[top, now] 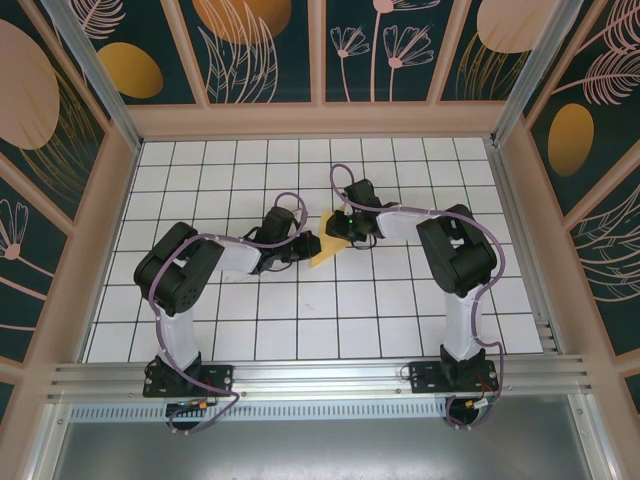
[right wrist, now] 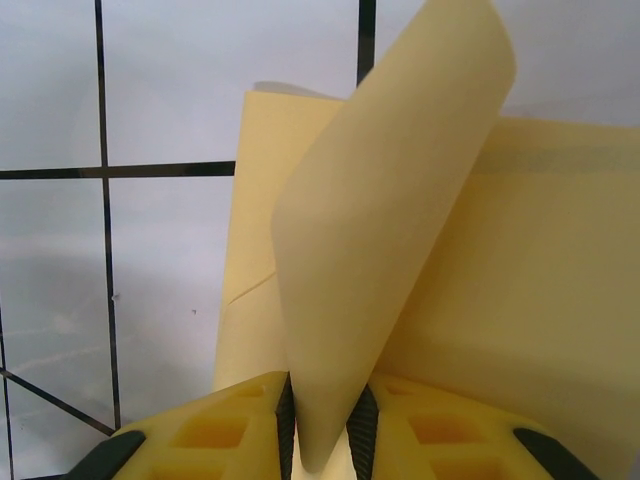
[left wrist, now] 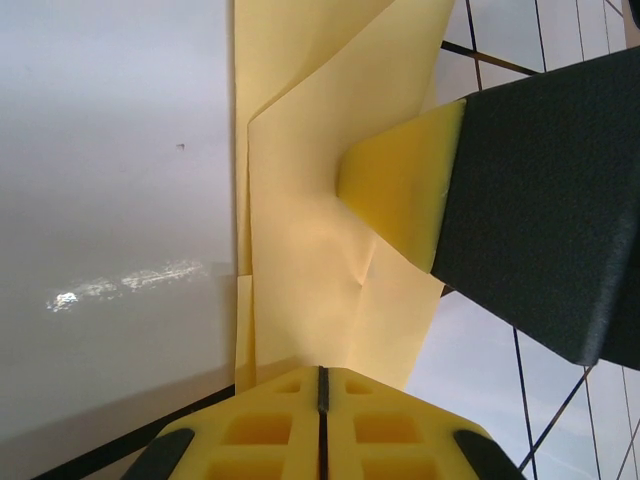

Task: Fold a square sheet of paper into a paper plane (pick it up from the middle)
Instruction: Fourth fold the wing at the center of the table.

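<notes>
Top external: the square sheet of paper [top: 325, 250] is seen lying partly folded on the white grid table [top: 300, 330], near its middle, between both grippers.
Sheet from left gripper: the sheet is found at 3 o'clock of the left gripper [top: 300, 245], touching it.
Sheet from right gripper: the sheet is found at 8 o'clock of the right gripper [top: 347, 232], touching it.
Left gripper state: the jaws are pressed together, and nothing is seen pinched between them in the left wrist view.
Right gripper state: the jaws are set narrow, with a raised, curled flap of the sheet standing between them toward 12 o'clock in the right wrist view; whether the flap is clamped cannot be told.
</notes>
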Robot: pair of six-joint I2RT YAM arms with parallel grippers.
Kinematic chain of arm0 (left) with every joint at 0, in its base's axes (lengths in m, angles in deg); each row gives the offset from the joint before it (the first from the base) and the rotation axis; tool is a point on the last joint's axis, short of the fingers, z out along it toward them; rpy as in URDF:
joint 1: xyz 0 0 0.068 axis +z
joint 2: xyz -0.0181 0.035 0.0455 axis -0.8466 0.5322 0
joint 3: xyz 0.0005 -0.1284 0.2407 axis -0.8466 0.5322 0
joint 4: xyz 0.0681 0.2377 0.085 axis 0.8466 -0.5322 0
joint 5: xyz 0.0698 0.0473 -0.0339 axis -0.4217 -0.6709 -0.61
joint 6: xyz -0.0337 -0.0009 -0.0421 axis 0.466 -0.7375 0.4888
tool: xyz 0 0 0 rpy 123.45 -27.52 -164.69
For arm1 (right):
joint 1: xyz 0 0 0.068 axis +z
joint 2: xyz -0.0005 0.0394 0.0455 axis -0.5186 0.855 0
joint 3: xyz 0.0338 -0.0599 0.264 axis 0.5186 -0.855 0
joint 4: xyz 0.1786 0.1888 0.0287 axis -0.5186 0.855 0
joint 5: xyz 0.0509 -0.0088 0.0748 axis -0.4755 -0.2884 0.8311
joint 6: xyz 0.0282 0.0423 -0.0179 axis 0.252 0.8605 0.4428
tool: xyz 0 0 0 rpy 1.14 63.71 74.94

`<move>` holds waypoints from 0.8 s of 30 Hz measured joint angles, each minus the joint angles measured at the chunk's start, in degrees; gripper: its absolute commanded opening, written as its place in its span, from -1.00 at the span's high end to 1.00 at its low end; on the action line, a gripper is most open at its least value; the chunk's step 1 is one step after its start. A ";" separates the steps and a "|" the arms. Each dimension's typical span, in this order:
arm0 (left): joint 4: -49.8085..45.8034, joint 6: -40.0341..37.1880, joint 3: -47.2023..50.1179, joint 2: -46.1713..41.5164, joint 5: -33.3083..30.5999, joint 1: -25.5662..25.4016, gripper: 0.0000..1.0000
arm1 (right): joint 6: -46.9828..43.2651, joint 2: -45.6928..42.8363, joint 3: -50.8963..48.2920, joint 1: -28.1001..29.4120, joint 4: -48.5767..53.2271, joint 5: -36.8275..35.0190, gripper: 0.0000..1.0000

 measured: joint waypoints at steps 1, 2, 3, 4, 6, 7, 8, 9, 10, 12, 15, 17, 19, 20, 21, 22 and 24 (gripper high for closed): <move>0.00 0.00 0.00 0.00 -0.04 0.00 0.82 | 0.00 0.02 0.02 0.00 0.04 -0.04 0.54; 0.00 0.09 0.00 0.00 -0.20 0.00 0.81 | -0.02 0.07 0.11 0.00 0.17 -0.07 0.54; 0.00 0.20 0.00 -0.02 -0.31 0.00 0.79 | 0.00 0.15 0.26 0.00 0.37 -0.11 0.54; 0.02 0.26 0.00 -0.07 -0.44 0.13 0.78 | 0.00 0.22 0.33 0.00 0.50 -0.20 0.54; 0.04 0.63 0.09 -0.35 -0.44 0.22 0.75 | 0.00 0.26 0.46 0.00 0.72 -0.24 0.54; 0.07 0.79 0.26 -0.63 -0.44 0.33 0.73 | 0.00 0.31 0.57 0.00 0.85 -0.24 0.54; 0.24 1.07 0.61 -1.09 -0.42 0.48 0.71 | 0.00 0.37 0.66 0.00 0.94 -0.26 0.53; 0.57 1.42 1.25 -1.73 -0.42 0.72 0.69 | 0.00 0.39 0.72 0.00 1.03 -0.26 0.53; 1.01 1.79 1.95 -2.45 -0.42 0.98 0.69 | -0.02 0.42 0.83 0.02 1.16 -0.26 0.53; 2.14 2.78 3.52 -4.22 -0.44 1.81 0.66 | -0.04 0.55 1.09 0.11 1.42 -0.46 0.52; 3.23 3.67 4.48 -6.01 -0.50 2.73 0.65 | -0.07 0.72 1.46 0.22 1.84 -0.74 0.51; 4.24 4.09 4.48 -6.32 -0.68 2.95 0.64 | -0.04 0.81 1.62 0.22 2.01 -0.81 0.51; 5.11 4.28 4.48 -6.32 -0.63 2.97 0.63 | -0.07 0.92 1.84 0.26 2.23 -0.87 0.50; 5.31 4.31 4.48 -6.32 -0.57 2.97 0.62 | -0.07 0.92 1.86 0.28 2.25 -0.87 0.49; 5.62 4.33 4.48 -6.32 -0.33 2.97 0.61 | -0.07 0.96 1.88 0.31 2.27 -0.90 0.48; 5.79 4.44 4.48 -6.32 0.11 2.97 0.61 | -0.07 0.96 1.95 0.31 2.32 -0.92 0.48; 6.58 4.70 4.48 -6.32 1.27 2.97 0.61 | -0.07 1.03 2.14 0.33 2.47 -0.90 0.45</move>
